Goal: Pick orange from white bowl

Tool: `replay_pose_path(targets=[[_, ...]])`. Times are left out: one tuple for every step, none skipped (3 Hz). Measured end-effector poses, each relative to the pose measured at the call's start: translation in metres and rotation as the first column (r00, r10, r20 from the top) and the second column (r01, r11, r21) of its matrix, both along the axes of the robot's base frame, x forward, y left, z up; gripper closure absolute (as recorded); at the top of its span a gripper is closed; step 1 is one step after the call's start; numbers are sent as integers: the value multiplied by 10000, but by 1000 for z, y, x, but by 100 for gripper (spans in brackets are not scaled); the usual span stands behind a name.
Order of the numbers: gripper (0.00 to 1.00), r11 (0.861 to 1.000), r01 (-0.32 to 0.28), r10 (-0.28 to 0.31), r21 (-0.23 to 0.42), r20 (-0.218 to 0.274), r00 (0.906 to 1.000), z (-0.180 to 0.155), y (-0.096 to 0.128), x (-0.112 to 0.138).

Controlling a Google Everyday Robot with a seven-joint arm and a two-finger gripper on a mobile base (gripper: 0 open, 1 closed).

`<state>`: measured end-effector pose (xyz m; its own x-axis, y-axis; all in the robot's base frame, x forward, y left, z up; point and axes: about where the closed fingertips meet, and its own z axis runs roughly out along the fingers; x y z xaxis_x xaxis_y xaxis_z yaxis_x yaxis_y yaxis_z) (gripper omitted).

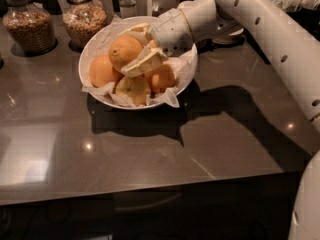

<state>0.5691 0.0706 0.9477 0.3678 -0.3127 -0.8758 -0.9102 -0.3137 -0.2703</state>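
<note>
The white bowl [86, 54], lined with crinkled white paper, stands on the dark counter at the back centre. It holds several oranges and a paler yellow fruit [133, 88]. My gripper [128, 52] reaches into the bowl from the right. One finger [136, 30] lies over the top of the uppermost orange [123, 50] and the other [146, 62] lies against its lower right side, so the gripper is closed on it. Another orange [102, 70] lies at the left and one [161, 77] sits below the gripper.
Two glass jars of grain [29, 25] [85, 17] stand behind the bowl at the left. My white arm [270, 39] crosses the right side from the upper middle to the right edge. The counter's front edge [150, 186] runs across the lower part.
</note>
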Motion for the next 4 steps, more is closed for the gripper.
replay_pose_path(targets=[[100, 9941, -173, 44, 1075, 1186, 9929, 55, 5, -49], [100, 9857, -37, -303, 1686, 1986, 9796, 86, 3, -114], [100, 9769, 279, -760, 2117, 2224, 9720, 98, 3, -172], [100, 9731, 879, -1327, 2129, 2064, 9694, 94, -20, -175]])
